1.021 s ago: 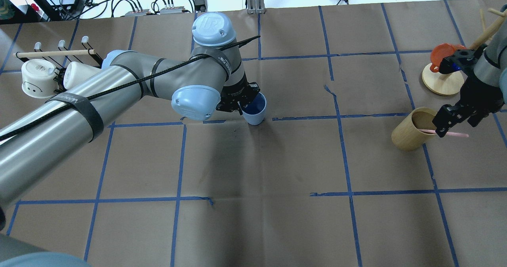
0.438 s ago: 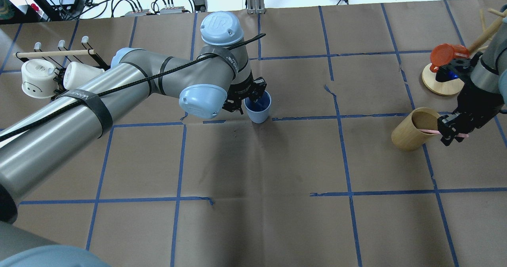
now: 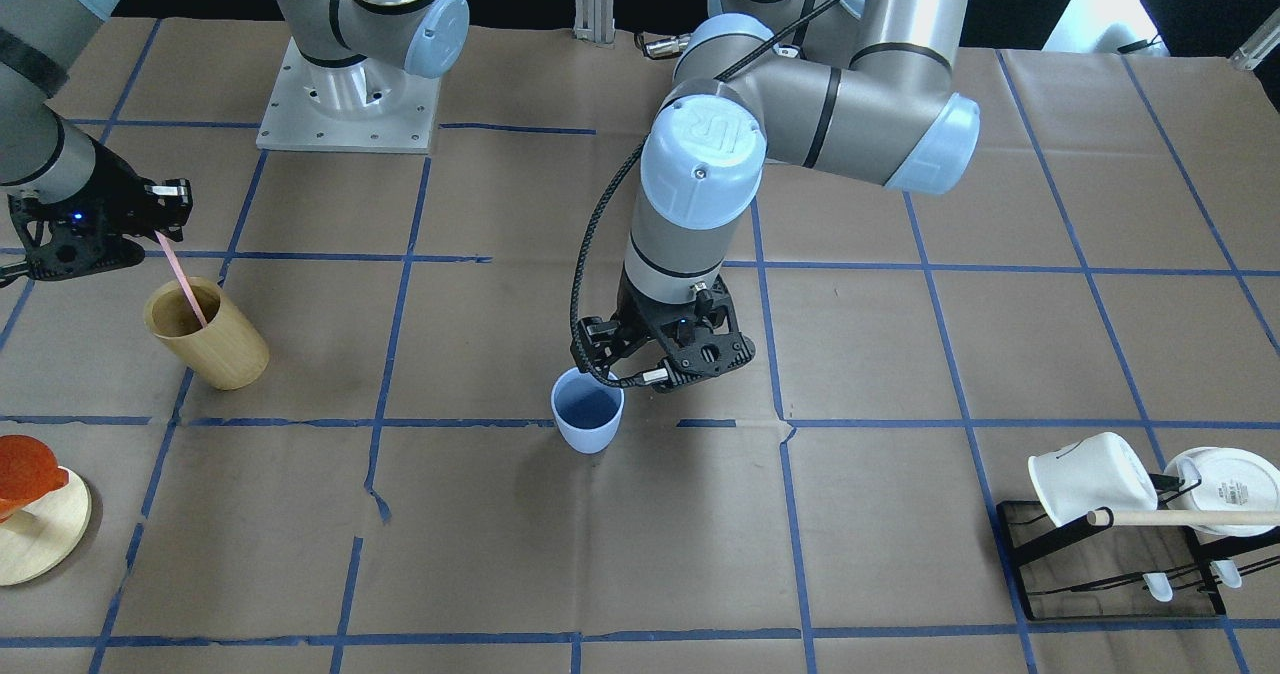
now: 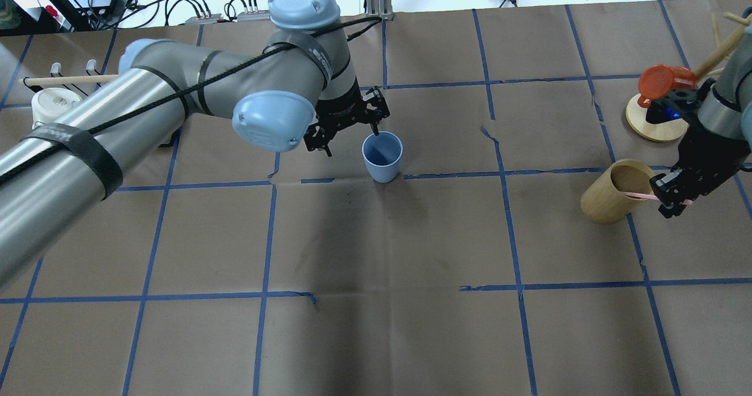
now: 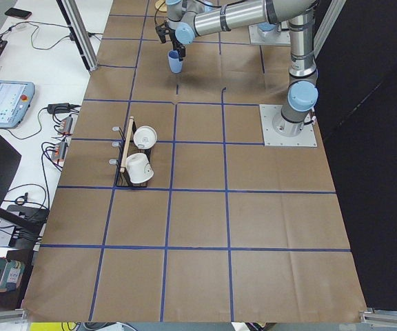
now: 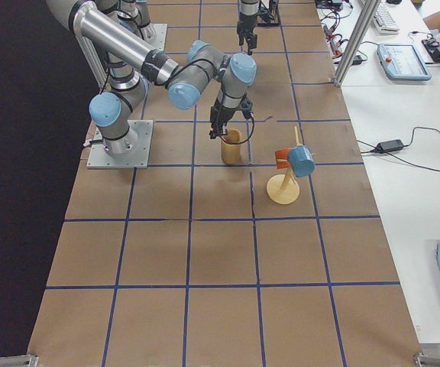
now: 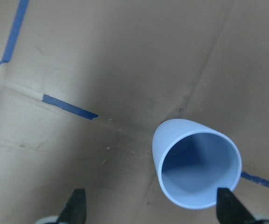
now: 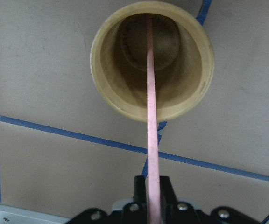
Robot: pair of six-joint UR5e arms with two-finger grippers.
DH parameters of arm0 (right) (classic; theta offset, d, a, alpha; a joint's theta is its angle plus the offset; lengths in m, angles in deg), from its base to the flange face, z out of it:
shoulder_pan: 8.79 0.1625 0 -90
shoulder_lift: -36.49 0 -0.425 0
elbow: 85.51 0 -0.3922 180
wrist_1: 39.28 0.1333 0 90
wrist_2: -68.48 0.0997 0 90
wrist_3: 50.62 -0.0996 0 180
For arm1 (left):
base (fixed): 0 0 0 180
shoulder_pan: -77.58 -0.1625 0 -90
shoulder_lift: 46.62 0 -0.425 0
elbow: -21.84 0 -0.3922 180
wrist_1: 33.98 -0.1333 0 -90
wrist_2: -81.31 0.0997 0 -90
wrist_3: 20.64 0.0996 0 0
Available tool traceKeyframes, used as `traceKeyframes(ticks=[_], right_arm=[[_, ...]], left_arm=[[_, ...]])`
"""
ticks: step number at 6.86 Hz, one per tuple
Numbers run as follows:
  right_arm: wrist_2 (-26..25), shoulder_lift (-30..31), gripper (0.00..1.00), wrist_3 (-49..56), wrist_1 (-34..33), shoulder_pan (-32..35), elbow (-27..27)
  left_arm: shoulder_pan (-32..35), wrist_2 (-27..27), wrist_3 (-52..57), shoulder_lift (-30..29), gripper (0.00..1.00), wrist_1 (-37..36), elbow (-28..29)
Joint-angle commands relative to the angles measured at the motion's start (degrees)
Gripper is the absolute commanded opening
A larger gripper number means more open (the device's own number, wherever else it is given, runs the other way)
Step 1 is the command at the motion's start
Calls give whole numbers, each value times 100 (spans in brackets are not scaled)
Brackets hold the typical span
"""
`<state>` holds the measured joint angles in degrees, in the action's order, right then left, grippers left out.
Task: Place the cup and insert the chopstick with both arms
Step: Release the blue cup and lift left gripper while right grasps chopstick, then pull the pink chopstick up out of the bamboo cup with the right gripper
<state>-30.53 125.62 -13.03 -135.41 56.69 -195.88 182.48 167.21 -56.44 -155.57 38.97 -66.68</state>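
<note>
The light-blue cup point(image 4: 382, 156) stands upright on the brown paper near the table's middle; it also shows in the front view point(image 3: 587, 411) and the left wrist view point(image 7: 197, 168). My left gripper point(image 4: 351, 139) is open and empty, hovering just above and beside the cup, apart from it point(image 3: 620, 366) point(image 7: 153, 207). My right gripper point(image 4: 670, 199) is shut on the pale-pink chopstick point(image 8: 151, 116), whose lower end is inside the tan wooden cup point(image 4: 614, 193). In the front view the chopstick point(image 3: 185, 284) leans from my right gripper point(image 3: 150, 219) into the wooden cup point(image 3: 205, 334).
A black rack point(image 3: 1100, 554) with two white mugs point(image 3: 1090, 479) and a wooden dowel stands at my far left. A round wooden stand point(image 4: 655, 120) with an orange cup point(image 4: 661, 81) stands beyond the tan cup.
My left gripper has let go of the blue cup's rim and pulled up and away; the cup stays standing. My right gripper moved onto the chopstick and closed on it.
</note>
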Motion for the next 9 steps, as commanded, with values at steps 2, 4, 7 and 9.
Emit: traceKeyframes(ticks=[2,4,7,9], right_arm=[[5,16,18,-103,348,0,312],[5,25,18,-312,962,0,813],[5,34,18,-427,1936,0,1682],[31,43,18,-726,2902,122,2533]], left_arm=[[-339,-47,1662,286,100,1362,1115],[-504,-12,2771,750,100,1617,1171],[-927,23,3562,1226,100,1933,821],[-1137,-3,3816,1594,100,1812,417]])
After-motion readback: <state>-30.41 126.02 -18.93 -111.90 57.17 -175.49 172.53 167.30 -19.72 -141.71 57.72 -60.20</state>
